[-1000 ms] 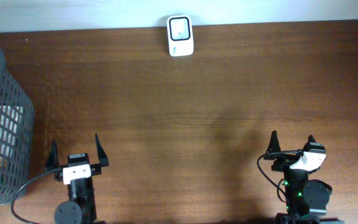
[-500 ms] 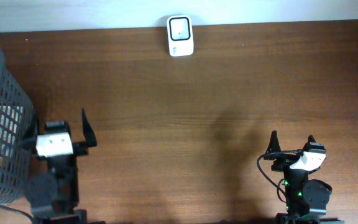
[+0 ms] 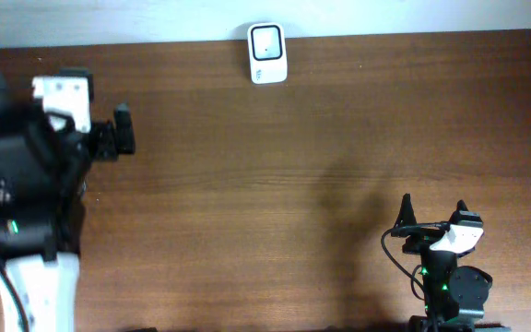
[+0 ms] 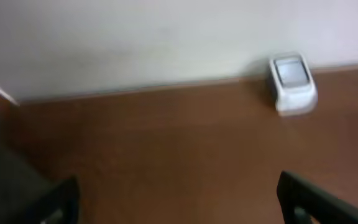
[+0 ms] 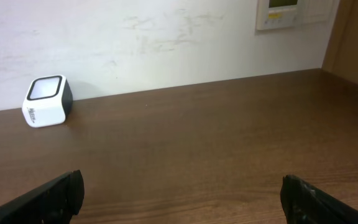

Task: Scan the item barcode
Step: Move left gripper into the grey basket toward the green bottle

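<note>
Wooden table (image 3: 293, 166): brown, seen to run up to a pale wall. Left gripper (image 4: 179, 210) and right gripper (image 5: 182, 200): jaws are spread wide on both, and nothing is held between them. Scanner (image 3: 266, 53): a small white rounded box with a dark-rimmed pale window on top, placed at the table's far edge against the wall, well apart from both grippers.

The right gripper (image 5: 182, 200) has its 2 fingers (image 5: 58, 194) spread wide over bare table (image 5: 197, 143). The white scanner (image 5: 45, 99) stands ahead of the left finger, near the wall (image 5: 135, 43). A wall panel (image 5: 284, 12) is mounted ahead, upper right.
</note>
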`<state>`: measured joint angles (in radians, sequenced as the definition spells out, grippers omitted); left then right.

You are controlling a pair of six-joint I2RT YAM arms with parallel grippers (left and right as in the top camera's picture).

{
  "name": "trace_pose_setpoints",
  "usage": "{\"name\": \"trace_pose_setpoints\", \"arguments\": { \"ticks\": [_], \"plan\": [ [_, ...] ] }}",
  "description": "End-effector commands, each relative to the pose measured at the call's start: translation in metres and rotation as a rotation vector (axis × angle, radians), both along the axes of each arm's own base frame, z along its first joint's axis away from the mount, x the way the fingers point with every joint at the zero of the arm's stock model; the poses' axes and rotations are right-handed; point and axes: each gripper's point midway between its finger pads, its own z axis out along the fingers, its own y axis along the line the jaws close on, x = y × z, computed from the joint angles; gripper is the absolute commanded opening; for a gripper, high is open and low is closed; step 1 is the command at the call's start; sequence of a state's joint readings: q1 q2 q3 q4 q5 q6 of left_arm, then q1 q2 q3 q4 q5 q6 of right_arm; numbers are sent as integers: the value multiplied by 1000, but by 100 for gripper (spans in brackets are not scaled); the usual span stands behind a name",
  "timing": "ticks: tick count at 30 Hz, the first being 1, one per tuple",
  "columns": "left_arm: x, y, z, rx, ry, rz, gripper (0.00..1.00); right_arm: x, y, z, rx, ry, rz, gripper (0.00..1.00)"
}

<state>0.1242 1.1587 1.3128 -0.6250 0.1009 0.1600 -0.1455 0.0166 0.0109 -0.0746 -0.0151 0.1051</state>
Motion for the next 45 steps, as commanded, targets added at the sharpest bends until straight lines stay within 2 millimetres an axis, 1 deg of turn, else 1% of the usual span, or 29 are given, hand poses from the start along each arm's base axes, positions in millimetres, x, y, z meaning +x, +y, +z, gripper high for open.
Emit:
{"name": "trace_pose_setpoints", "arguments": {
  "ticks": [1,2,4,6,8,9,11,12,14,16,18,19,20,21,22,24,26,28,29,30,34,37,39,42,45],
  "plan": [
    [23,-27,-7,-118,159,-140,99,0,-3,-3,0,9,-17,98],
    [27,-30,-20,-146,252,-149,99,0,-3,-3,0,9,-17,98],
    [27,-31,-37,-166,339,-148,99,0,-3,-3,0,9,-17,98],
    [28,-31,-54,-179,401,-145,99,0,-3,-3,0,9,-17,98],
    [32,-37,-69,-224,450,-165,99,0,-3,-3,0,9,-17,98],
    [28,-36,-81,-229,502,-156,99,0,-3,-3,0,9,-17,98],
    [33,-36,-96,-238,544,-153,99,0,-3,-3,0,9,-17,98],
    [37,-35,-100,-237,549,-150,99,0,-3,-3,-1,9,-17,98],
    [42,-33,-99,-239,536,-142,99,0,-3,-3,0,9,-17,98],
    [47,-18,-80,-265,499,-43,99,0,-3,-3,0,9,-17,98],
    [47,2,-54,-274,452,54,99,0,-3,-3,0,9,-17,98],
    [46,16,-37,-280,418,108,99,0,-3,-3,0,9,-17,98],
    [44,24,-25,-283,394,134,99,0,-3,-3,0,9,-17,98],
    [41,36,-4,-291,351,169,99,0,-3,-3,0,9,-17,98],
    [36,47,16,-306,308,209,99,0,-3,-3,0,9,-17,98],
    [25,73,45,-340,234,308,99,0,-3,-3,0,9,-17,98],
    [11,102,60,-363,189,437,99,0,-3,-3,0,9,-17,98],
    [-8,137,64,-379,162,603,99,0,-3,-3,0,9,-17,98],
    [-22,159,62,-387,158,711,99,0,-3,-3,0,9,-17,98],
    [-35,177,59,-398,157,800,99,0,-3,-3,0,9,-17,98],
    [-71,215,41,-479,195,988,99,0,-3,-3,0,9,-17,98],
    [-97,235,21,-549,250,1116,99,0,-3,-3,0,9,-17,98],
    [-110,247,4,-571,298,1171,99,0,-3,-3,0,9,-17,98],
    [-125,262,-22,-605,371,1236,99,0,-3,-3,0,9,-17,98],
    [-141,277,-63,-659,472,1314,99,0,-3,-3,0,9,-17,98]
  ]
}}
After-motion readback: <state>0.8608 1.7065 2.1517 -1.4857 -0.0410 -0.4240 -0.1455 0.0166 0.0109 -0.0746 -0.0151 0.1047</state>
